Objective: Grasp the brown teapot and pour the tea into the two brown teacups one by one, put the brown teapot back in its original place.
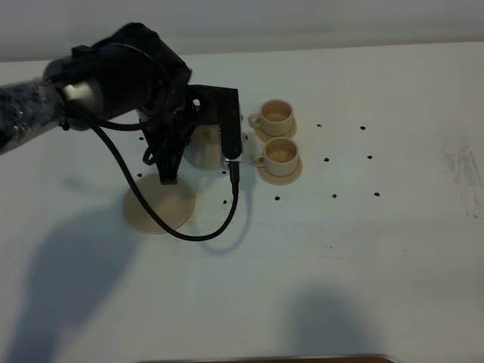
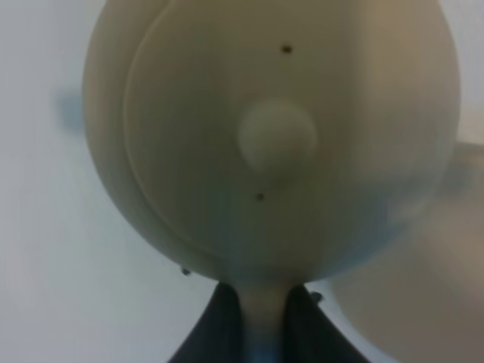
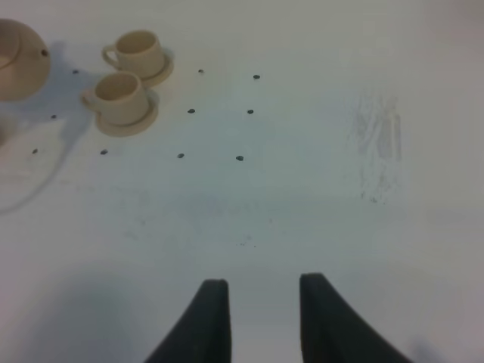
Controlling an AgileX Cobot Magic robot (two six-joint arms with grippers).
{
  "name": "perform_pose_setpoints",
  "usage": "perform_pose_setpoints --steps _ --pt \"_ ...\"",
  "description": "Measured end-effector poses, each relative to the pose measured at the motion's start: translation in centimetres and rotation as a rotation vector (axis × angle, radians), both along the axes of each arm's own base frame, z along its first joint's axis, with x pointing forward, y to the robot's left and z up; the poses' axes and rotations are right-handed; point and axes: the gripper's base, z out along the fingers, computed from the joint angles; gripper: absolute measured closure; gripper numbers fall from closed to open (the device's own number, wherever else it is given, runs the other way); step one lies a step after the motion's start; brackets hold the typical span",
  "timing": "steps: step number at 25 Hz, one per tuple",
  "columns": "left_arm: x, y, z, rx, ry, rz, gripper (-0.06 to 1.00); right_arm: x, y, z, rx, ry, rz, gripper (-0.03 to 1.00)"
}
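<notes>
light: soft, dimmish | shadows: big, diffuse | L wrist: teapot (image 2: 272,151) blurred

Surface: flat white matte tabletop (image 1: 355,272) fills most of the high and right wrist views, with small dark round dots (image 1: 326,160) laid out in regular rows and columns across its middle. The right wrist view shows the dots (image 3: 240,158) sharper and evenly spaced, but too small to tell holes from marks. A faint grey smudgy scuff patch (image 1: 463,170) sits near the table's right edge, well apart from the dots, and reads as streaky strokes (image 3: 378,144) in the right wrist view. A thin dark-and-brown strip (image 1: 265,358) runs along the near edge in the high view, can't tell what it is.
</notes>
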Motion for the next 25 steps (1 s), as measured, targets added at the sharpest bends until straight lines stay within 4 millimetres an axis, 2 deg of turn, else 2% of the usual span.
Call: perform_pose_setpoints --steps 9,18,25 --pt "-0.1 -1.5 -0.3 -0.008 -0.057 -0.044 0.78 0.0 0.0 0.0 0.000 0.000 0.000 0.75" --pt "-0.4 -2.8 -0.5 0.059 -0.136 -0.090 0.78 0.0 0.0 0.0 0.000 0.000 0.000 0.75" --pt "-0.2 -3.0 -0.7 0.062 -0.148 -0.103 0.78 0.0 0.0 0.0 0.003 0.000 0.001 0.75"
